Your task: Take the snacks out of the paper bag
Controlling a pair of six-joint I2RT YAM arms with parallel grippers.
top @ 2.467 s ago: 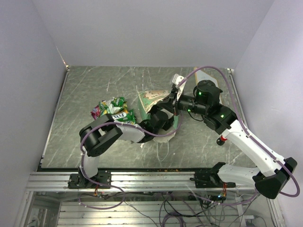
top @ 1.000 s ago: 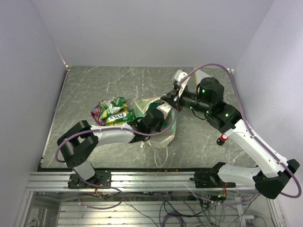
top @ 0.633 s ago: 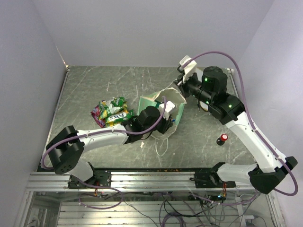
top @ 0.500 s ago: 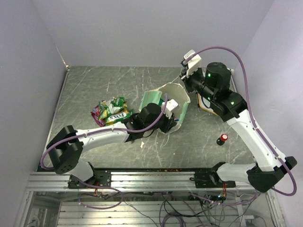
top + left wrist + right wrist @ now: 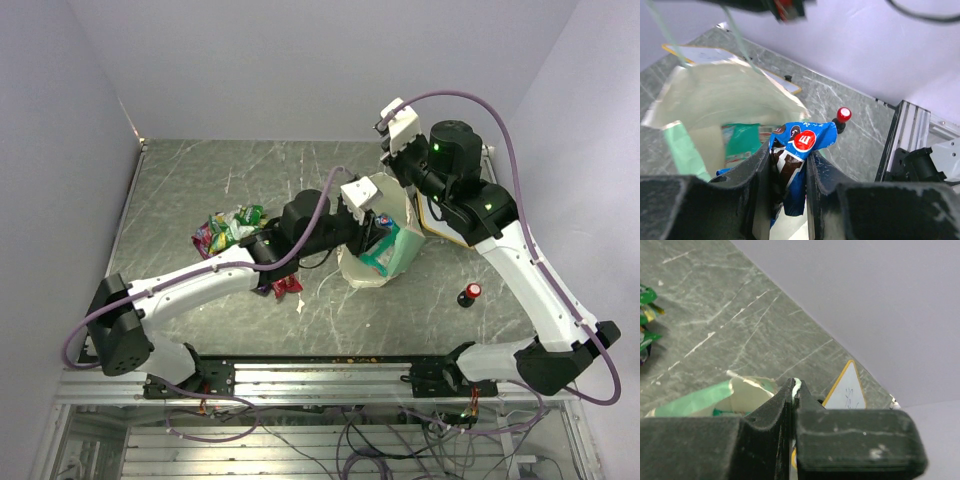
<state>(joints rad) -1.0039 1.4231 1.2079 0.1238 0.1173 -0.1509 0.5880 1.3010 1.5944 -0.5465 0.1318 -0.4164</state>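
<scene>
paper bag point(image 5: 388, 252) shifted right vs 0.5 s ago | left gripper point(image 5: 790, 167) clamps 1 blue packet point(image 5: 801, 144) | right gripper point(image 5: 794, 391) pinched tight on string handle point(image 5: 797, 384) | 1 bag, snack pile point(image 5: 230, 226) uncountable

Sideways white "m" on red disc point(image 5: 805, 141) of blue packet point(image 5: 796, 170)

- One bag point(image 5: 360, 272), mint green outside, cream inside.
- Snacks: one blue packet point(image 5: 797, 150), one teal packet point(image 5: 742, 142) down in the bag, one red packet point(image 5: 284, 287) lying against a purple one, and a heap point(image 5: 228, 228) too bunched for me to count.
- One knob point(image 5: 470, 294), red-capped.
- One whiteboard point(image 5: 847, 390).
- Two arms: left arm point(image 5: 190, 285), right arm point(image 5: 545, 290).
</scene>
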